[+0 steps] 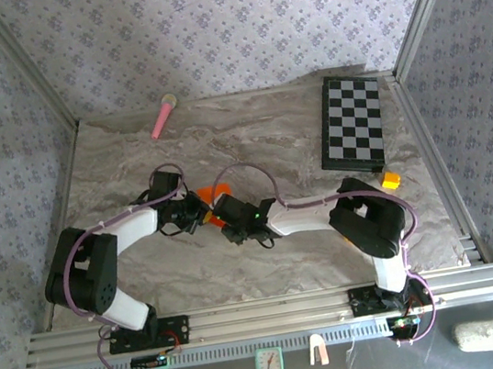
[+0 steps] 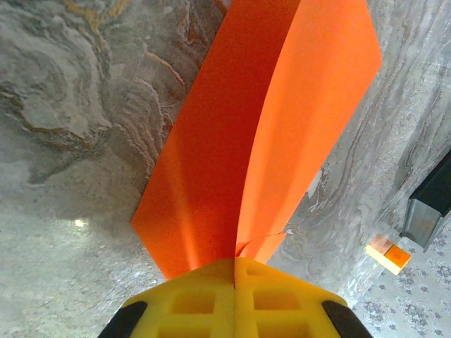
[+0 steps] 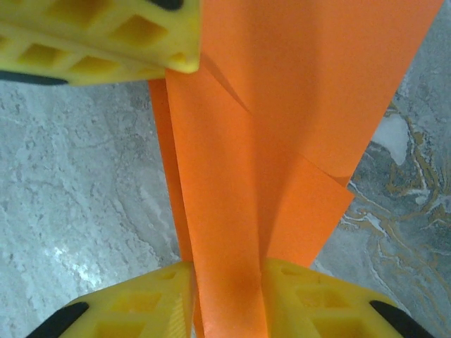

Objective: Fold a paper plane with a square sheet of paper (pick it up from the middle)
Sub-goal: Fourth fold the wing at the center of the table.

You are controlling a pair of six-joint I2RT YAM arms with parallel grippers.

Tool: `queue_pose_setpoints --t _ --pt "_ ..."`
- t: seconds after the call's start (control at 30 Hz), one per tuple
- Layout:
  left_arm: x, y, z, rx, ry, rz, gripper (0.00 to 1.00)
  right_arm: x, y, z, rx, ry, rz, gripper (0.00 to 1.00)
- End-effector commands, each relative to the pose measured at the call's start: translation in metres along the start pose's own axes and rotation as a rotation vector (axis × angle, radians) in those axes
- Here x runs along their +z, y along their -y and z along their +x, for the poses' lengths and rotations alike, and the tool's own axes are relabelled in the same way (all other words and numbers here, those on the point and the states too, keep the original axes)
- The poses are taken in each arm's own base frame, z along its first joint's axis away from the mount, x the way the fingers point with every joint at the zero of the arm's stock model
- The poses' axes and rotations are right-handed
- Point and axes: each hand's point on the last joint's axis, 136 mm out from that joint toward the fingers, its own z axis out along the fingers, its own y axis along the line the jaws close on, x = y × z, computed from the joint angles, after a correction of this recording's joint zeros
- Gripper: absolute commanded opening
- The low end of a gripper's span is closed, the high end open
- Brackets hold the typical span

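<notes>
Both jaws on creased orange paper plane

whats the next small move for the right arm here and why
Probably finish closing the right gripper: its fingers flank the paper plane's centre fold with paper between them, not fully pinched. The left gripper is shut on the other end, so the fold looks steady.

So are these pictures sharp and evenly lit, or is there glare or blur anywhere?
Top external: soft, even light, fairly sharp, faint shadows under the arms. Left wrist: a small bright glint on the marbled table; the orange paper is crisp, the yellow pincer slightly soft. Right wrist: the paper's creases are sharp, the near yellow fingers blurred.
</notes>
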Motion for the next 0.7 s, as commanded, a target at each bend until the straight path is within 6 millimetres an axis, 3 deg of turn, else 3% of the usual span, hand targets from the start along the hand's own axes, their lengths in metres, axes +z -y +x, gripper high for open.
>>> queue_pose_setpoints --t 0.0,0.27,0.67 --pt "-0.0049 0.0038 0.0053 0.000 -0.004 0.008 0.07 0.0027 0.0015 -0.0038 -0.017 -0.004 0.028 0.28" --pt "-0.0087 0.0063 0.0058 0.002 0.002 0.016 0.10 0.0045 0.0053 0.0016 -0.021 -0.024 0.043 0.20" --pt "-0.0099 0.0093 0.0055 0.002 0.000 0.022 0.11 0.0057 0.0114 0.0057 -0.031 -0.036 0.070 0.23"
